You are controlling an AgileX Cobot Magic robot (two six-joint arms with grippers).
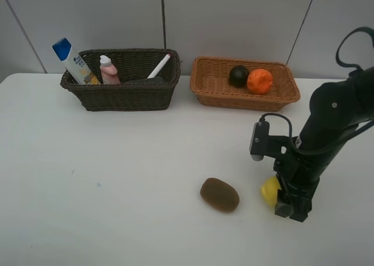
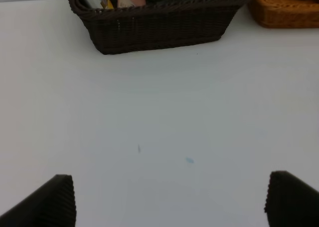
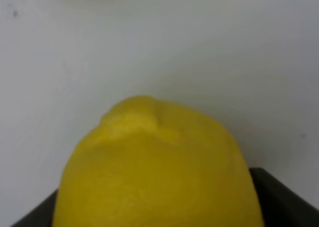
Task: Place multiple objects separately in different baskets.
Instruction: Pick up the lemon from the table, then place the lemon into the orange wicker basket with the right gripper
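Picking up the lemon (image 1: 270, 190) from the white table (image 1: 117, 190), right gripper (image 1: 286, 203) low over it, jaws closed on its sides and the fruit filling the space between them. Next, by judgement: lifting clear and carrying to the tan basket (image 1: 245, 93) beside the orange (image 1: 259, 80). Kiwi (image 1: 220, 194) lying nearby; left gripper (image 2: 169, 199) wide open, empty.

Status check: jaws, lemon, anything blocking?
Right gripper jaws shut on the lemon, down at the table. Left gripper jaws open, empty. Kiwi loose beside the lemon; route to tan basket looks open.
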